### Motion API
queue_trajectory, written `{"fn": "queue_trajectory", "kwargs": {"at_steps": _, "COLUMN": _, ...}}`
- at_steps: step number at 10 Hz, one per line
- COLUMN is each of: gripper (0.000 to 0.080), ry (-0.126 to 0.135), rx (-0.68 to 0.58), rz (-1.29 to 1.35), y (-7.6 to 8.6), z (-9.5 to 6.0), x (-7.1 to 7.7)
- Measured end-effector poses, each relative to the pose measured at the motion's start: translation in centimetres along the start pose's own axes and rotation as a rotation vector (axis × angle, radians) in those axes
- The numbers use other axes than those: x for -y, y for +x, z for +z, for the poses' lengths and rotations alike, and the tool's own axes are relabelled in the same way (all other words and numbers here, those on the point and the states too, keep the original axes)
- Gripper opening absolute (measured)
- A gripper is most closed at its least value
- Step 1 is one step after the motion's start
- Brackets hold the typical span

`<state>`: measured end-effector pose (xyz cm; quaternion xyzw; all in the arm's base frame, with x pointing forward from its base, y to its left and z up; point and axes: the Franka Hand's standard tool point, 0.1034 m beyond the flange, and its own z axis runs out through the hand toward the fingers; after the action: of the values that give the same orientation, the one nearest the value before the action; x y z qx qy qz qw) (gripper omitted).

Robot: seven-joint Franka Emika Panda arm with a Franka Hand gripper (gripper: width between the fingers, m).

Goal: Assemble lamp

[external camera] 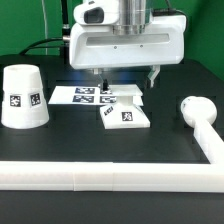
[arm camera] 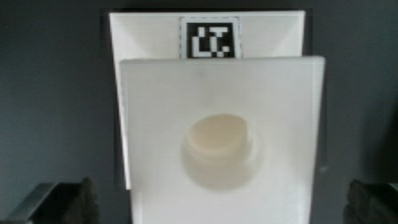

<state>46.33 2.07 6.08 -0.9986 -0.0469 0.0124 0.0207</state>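
Note:
The pedestal-shaped lamp base [external camera: 127, 114] stands on the black table at mid-scene. My gripper [external camera: 127, 78] hangs open just above it, one finger on each side, holding nothing. In the wrist view the base [arm camera: 222, 110] fills the middle, showing its round socket [arm camera: 222, 150] and a tag [arm camera: 210, 42]. The dark fingertips [arm camera: 64, 205] stand at both of its edges, around the gripper midpoint [arm camera: 217, 208]. The tapered shade [external camera: 24, 97] stands mouth-down at the exterior view's left. The round-headed bulb [external camera: 196, 110] lies on its side at the exterior view's right.
The marker board [external camera: 80, 95] lies flat just behind and to the left of the base, partly under the gripper. A long white rail [external camera: 100, 178] runs along the table's front and turns back towards the bulb at the right. Cables hang behind the arm.

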Motion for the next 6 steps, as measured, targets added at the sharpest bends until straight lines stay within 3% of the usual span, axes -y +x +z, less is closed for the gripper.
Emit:
{"fn": "queue_trajectory", "kwargs": {"at_steps": 5, "gripper": 0.0699, "ry": 0.0, "rx": 0.001, "rz": -0.009, "y": -0.5, "z": 1.14, "x": 0.01}}
{"fn": "queue_trajectory", "kwargs": {"at_steps": 6, "gripper": 0.0574, "ry": 0.0, "rx": -0.002, "rz": -0.009, "y": -0.38, "z": 0.92, "x": -0.06}}
